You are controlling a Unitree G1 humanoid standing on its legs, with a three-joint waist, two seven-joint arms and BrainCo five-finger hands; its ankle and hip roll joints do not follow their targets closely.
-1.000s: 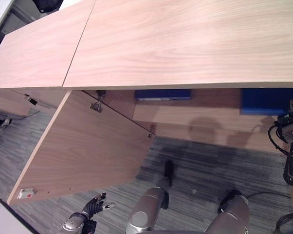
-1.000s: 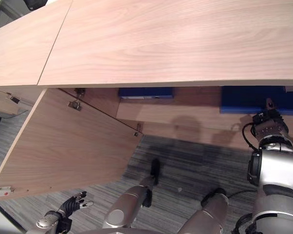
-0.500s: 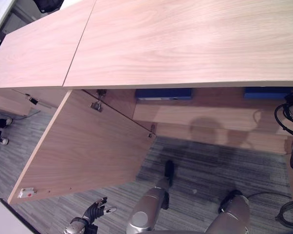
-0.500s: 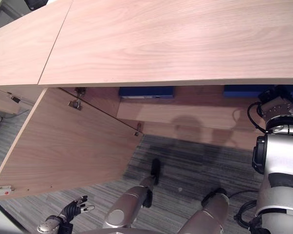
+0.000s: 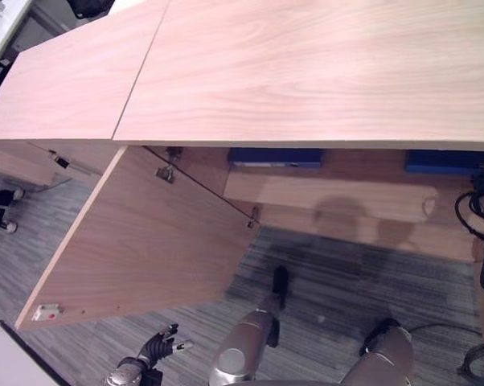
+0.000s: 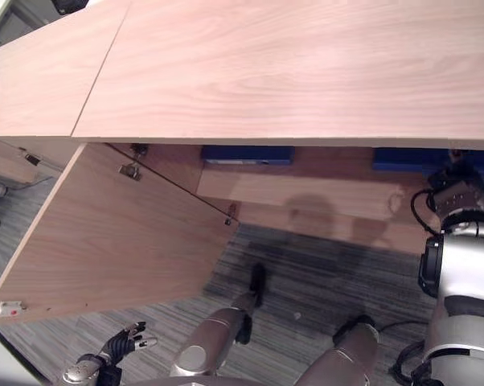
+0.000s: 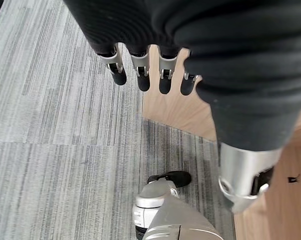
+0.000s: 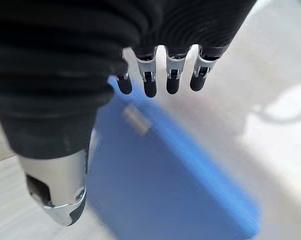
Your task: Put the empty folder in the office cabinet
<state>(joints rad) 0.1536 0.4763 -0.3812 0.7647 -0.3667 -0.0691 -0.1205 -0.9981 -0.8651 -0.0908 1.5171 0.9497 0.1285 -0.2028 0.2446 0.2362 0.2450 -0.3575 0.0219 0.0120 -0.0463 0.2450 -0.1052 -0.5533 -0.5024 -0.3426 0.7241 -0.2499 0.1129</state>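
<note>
The blue folder (image 6: 423, 159) lies on the cabinet shelf (image 6: 306, 193), under the cabinet top. Right hand (image 8: 160, 75) hovers beside it, fingers released. Left hand (image 5: 157, 347) hangs relaxed below the open cabinet door (image 5: 137, 241), holding nothing.

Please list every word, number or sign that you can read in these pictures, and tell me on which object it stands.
No text can be read.
Small white tag with a red mark on the open wooden cabinet door: too small to read.
Pale label on the blue folder before the right hand: blurred.
</note>
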